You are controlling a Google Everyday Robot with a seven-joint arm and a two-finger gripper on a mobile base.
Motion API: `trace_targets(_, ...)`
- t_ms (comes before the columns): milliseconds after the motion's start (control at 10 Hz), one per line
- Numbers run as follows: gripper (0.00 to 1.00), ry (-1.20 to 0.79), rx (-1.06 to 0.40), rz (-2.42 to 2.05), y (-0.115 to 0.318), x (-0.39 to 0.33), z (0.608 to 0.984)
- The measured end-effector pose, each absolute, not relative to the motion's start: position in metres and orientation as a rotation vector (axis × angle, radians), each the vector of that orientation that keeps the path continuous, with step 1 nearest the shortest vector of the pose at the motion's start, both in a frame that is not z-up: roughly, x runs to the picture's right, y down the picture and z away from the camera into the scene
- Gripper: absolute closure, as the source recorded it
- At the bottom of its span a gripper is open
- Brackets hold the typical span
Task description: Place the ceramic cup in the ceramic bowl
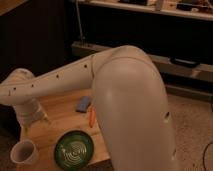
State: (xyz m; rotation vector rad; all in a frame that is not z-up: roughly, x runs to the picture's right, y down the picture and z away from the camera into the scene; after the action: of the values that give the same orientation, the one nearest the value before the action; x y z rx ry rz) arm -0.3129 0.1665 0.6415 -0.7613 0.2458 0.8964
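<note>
The plain white ceramic cup (23, 152) stands upright at the front left corner of the wooden table (55, 125). The dark green ceramic bowl (74, 148) with pale swirl lines sits just to the right of it, a small gap between them. My white arm (65, 80) reaches across the table to the left. The gripper (44, 118) hangs at its end over the left part of the table, behind and above the cup. It holds nothing that I can see.
A blue flat object (83, 103) and an orange carrot-like stick (92, 117) lie behind the bowl. My bulky arm segment (135, 110) hides the table's right side. A dark shelf unit (150, 30) stands behind, with speckled floor (192, 125) to the right.
</note>
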Motion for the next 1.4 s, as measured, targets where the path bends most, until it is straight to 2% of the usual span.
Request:
trace_targets(700,0.35,0.237,-0.774,0.749,0.207,-0.326,0.638)
trace_targets(1400,0.35,0.262,-0.778,0.722,0.218,-0.329,0.660)
